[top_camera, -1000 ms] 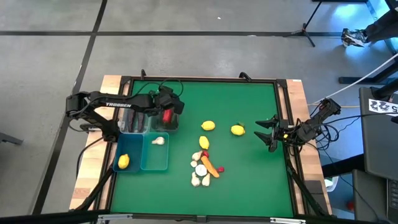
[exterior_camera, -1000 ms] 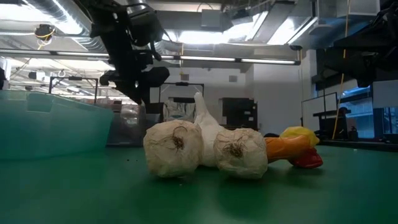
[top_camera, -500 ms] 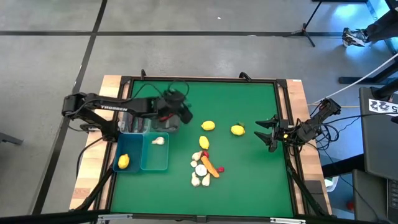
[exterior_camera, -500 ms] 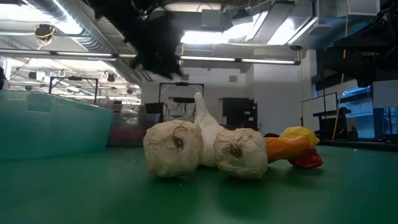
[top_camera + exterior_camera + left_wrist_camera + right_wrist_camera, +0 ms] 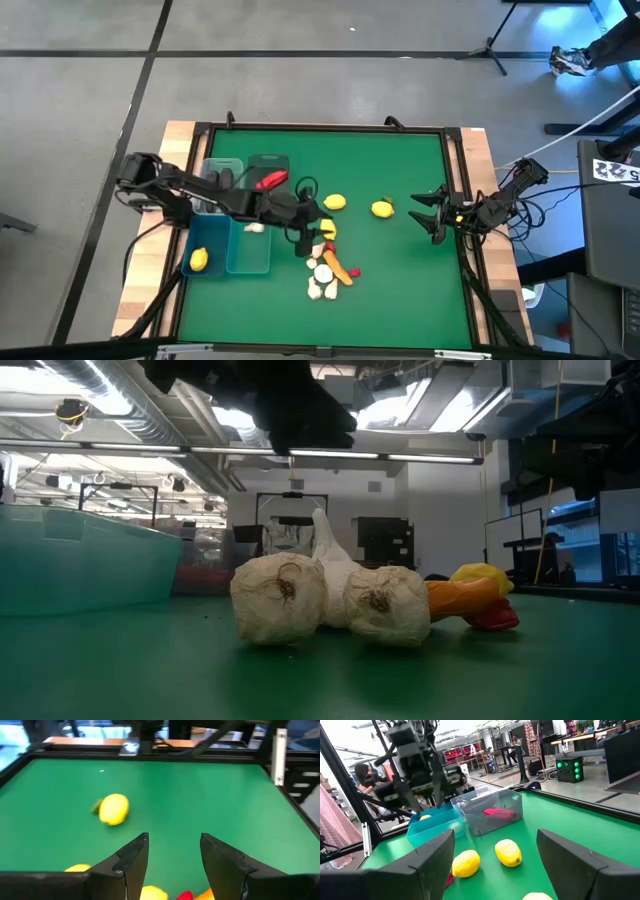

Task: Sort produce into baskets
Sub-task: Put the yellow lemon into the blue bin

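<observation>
My left gripper point(image 5: 308, 230) point(image 5: 172, 845) hangs open and empty just above the pile's left side; the low view shows it as a dark shape point(image 5: 295, 405) overhead. The pile holds garlic bulbs point(image 5: 280, 600), a carrot point(image 5: 337, 267), a red pepper point(image 5: 497, 620) and a lemon point(image 5: 327, 229). Two more lemons point(image 5: 334, 202) point(image 5: 381, 209) lie apart on the green mat. A red pepper point(image 5: 271, 181) lies in a clear grey basket point(image 5: 268, 165). One blue basket point(image 5: 205, 240) holds a lemon point(image 5: 199, 259), the other point(image 5: 248, 255) a garlic bulb point(image 5: 255, 227). My right gripper point(image 5: 432, 215) point(image 5: 495, 865) waits open at the right edge.
A second clear grey basket point(image 5: 222, 172) stands left of the one with the pepper. A raised black frame point(image 5: 330, 128) borders the mat. Bare green mat lies along the far side and near the front edge. A person point(image 5: 362, 775) sits in the room beyond the table.
My left gripper has swung from above the clear grey basket toward the table's right and near edge, tipping up and rolling as it went, and now hangs over the produce pile. The red pepper stays behind in the grey basket.
</observation>
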Controlling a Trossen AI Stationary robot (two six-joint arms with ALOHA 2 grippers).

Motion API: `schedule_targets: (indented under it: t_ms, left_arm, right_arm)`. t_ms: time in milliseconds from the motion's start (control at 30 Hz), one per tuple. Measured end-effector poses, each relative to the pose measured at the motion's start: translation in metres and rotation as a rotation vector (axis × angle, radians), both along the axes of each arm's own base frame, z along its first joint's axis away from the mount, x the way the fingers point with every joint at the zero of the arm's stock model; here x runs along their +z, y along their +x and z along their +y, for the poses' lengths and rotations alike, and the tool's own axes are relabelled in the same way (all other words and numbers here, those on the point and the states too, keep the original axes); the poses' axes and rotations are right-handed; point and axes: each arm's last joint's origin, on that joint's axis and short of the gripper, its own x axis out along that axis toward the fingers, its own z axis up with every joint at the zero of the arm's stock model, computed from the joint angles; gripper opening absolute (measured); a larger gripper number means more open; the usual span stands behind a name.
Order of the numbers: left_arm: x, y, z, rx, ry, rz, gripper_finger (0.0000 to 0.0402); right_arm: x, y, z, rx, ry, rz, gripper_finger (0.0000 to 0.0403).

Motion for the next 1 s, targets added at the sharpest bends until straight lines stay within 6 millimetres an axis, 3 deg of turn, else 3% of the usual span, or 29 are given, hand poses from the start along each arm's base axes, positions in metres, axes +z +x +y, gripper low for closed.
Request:
schedule_targets:
  t_ms: [300, 700, 833, 1000]
  left_arm:
    - [-0.029, 0.012, -0.004, -0.045, 0.04, 0.075, 0.0188]
    - [-0.003, 0.024, -0.007, -0.122, 0.188, -0.006, 0.0244]
    - [0.008, 0.03, 0.01, 0.034, 0.218, -0.033, 0.025]
    - [0.006, 0.03, 0.033, 0.209, 0.244, 0.0, 0.0251]
  right_arm:
    - [0.0, 0.0, 0.0, 0.0, 0.0, 0.0, 0.028]
    - [0.0, 0.0, 0.0, 0.0, -0.001, 0.002, 0.028]
    - [0.0, 0.0, 0.0, -0.001, -0.002, 0.002, 0.028]
    - [0.0, 0.0, 0.0, 0.0, -0.002, 0.002, 0.028]
